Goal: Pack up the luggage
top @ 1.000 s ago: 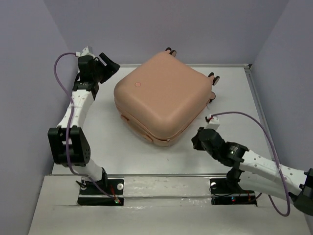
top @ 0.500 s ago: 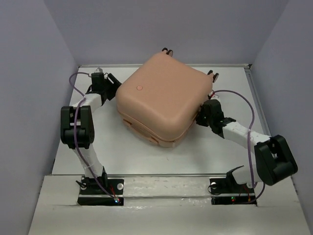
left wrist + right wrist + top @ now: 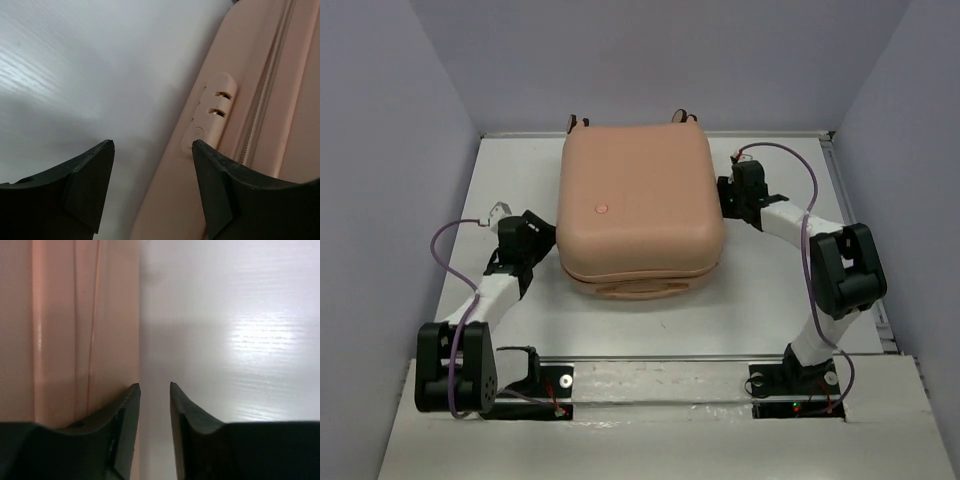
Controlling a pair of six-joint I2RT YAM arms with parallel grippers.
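Small peach-pink hard-shell suitcase (image 3: pixel 640 200), closed.
Lies flat at upper centre of the overhead view, rounded corners, round mark (image 3: pixel 601 209) uppermost, wheels (image 3: pixel 685 116) toward the top edge.

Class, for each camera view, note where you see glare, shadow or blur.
Top external: even light, faint shadow under the luggage on the table. Left wrist: pale streaky glare on the table at left; near fingers look soft. Right wrist: bright glare patch on the table; luggage side blurs.
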